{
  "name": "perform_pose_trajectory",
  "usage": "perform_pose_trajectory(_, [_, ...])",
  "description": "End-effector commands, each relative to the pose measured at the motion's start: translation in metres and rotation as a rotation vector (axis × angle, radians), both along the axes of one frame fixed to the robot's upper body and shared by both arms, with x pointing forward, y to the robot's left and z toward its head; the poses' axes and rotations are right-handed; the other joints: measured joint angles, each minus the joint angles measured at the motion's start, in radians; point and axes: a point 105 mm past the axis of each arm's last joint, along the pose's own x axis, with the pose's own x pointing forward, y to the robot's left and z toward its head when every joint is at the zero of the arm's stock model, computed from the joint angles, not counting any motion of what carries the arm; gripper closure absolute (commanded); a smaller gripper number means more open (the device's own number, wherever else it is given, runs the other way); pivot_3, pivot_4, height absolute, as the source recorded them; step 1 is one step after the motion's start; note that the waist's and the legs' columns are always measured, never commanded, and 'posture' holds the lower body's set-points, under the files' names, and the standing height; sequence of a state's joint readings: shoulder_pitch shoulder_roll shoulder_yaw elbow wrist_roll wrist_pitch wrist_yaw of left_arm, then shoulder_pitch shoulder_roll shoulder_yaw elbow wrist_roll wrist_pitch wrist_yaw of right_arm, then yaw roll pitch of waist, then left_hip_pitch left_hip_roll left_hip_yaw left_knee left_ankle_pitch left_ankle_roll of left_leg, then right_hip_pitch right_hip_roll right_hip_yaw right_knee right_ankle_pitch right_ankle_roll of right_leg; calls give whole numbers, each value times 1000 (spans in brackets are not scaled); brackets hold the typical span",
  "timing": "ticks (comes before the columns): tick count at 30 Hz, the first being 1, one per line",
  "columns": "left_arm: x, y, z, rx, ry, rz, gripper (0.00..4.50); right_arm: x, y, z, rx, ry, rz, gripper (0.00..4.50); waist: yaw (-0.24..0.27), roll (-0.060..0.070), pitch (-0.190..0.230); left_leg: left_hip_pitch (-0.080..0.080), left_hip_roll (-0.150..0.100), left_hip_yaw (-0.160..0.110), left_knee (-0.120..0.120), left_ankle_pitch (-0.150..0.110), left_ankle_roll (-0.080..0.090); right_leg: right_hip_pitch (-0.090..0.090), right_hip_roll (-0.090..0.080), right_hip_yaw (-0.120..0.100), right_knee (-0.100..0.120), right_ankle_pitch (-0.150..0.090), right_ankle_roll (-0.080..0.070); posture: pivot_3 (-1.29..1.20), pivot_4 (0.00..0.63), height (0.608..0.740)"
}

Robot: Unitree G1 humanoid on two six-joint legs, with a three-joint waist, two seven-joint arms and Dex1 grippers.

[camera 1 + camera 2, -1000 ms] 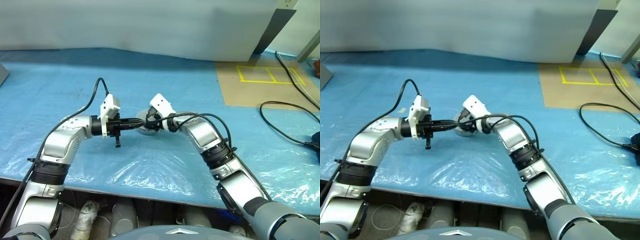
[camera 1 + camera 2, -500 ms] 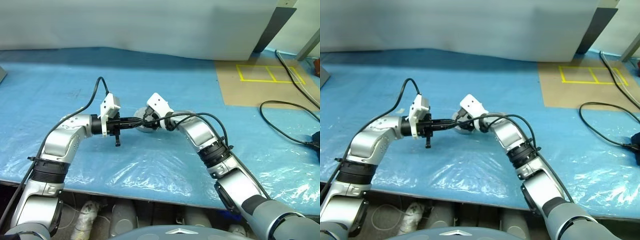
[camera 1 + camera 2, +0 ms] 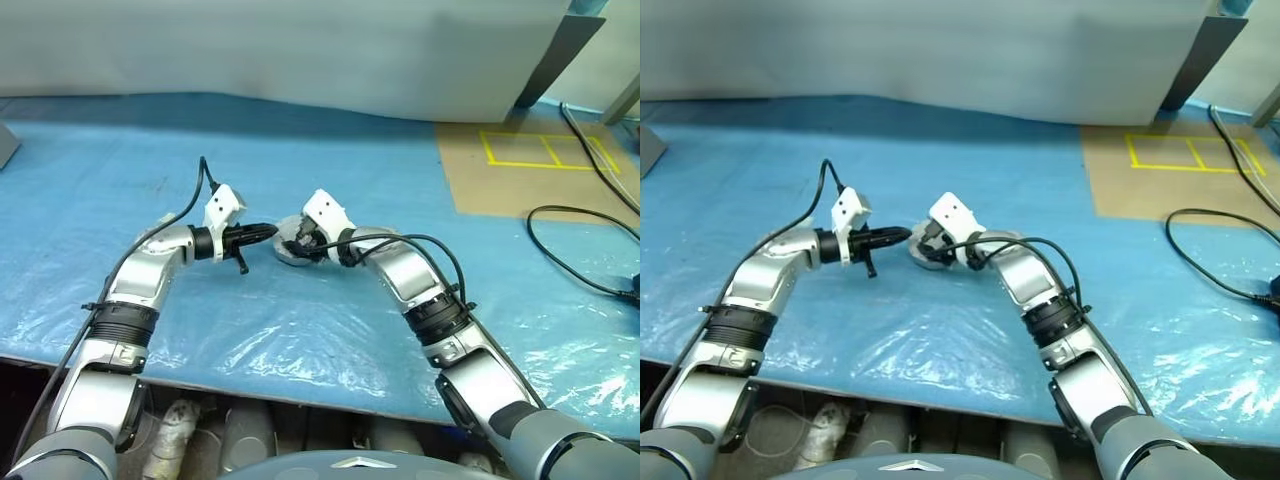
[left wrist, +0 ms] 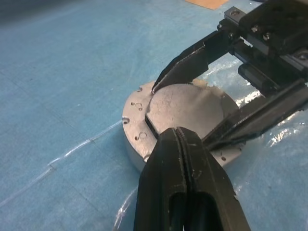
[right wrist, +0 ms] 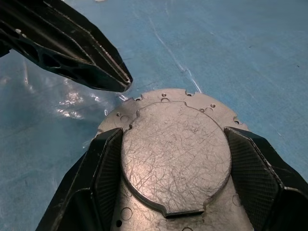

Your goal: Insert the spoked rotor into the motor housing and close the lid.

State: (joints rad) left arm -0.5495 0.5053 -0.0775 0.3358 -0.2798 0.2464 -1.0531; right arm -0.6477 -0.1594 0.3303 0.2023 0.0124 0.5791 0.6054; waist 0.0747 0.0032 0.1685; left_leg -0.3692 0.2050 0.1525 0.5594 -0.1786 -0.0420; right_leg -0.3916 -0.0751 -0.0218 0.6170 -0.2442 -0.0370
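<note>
Okay, status. Left eye view: the motor housing [image 3: 283,259] lay on the blue-sheeted table [image 3: 120,180] near the middle, both arms converged on it. The left gripper [image 3: 270,231] came in from 9 o'clock and the right gripper [image 3: 296,244] from 3 o'clock. No loose parts were readable around it at this scale.

Left wrist view: the left gripper [image 4: 177,133] had its jaws pressed together with nothing between them, tips just above the housing's near rim [image 4: 136,131]; I couldn't tell if they touched it. The right gripper [image 4: 182,115] stood spread across the top, one finger on each side of a raised round plate [image 4: 190,103].

Right wrist view: the right gripper [image 5: 173,132] was wide apart, its pads [image 5: 108,159] flanking that scratched plate [image 5: 175,154] closely. They looked in contact on both sides, so I'd call it a wide grip on the housing's top boss, not a free claw. The left gripper's tip [image 5: 124,81] hovered just beside the flange [image 5: 163,98].

My read on progress: only a flat metal face was up, with no copper windings exposed, so I couldn't tell whether the rotor was already inside. It looked like positioning or steadying, with insertion and lid closing unconfirmed.
</note>
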Motion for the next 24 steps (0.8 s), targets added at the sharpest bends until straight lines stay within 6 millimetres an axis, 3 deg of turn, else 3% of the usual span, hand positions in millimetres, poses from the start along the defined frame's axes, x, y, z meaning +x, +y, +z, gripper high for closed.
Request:
perform_pose_trajectory(1, [0, -5, 7, -8, -32, -34, 4500, -6, -24, -33, -35, 134, -64, 1546, 7, 0, 0, 0, 0, 0, 0, 0, 0, 0, 0, 0, 0, 0, 0, 0, 150, 740])
perform_pose_trajectory(24, [7, -17, -18, 71, -27, -70, 4500, -15, -25, -39, -66, 144, -50, 1546, 21, 0, 0, 0, 0, 0, -4, 0, 0, 1, -1, -1, -5, 0, 1, 0, 150, 740])
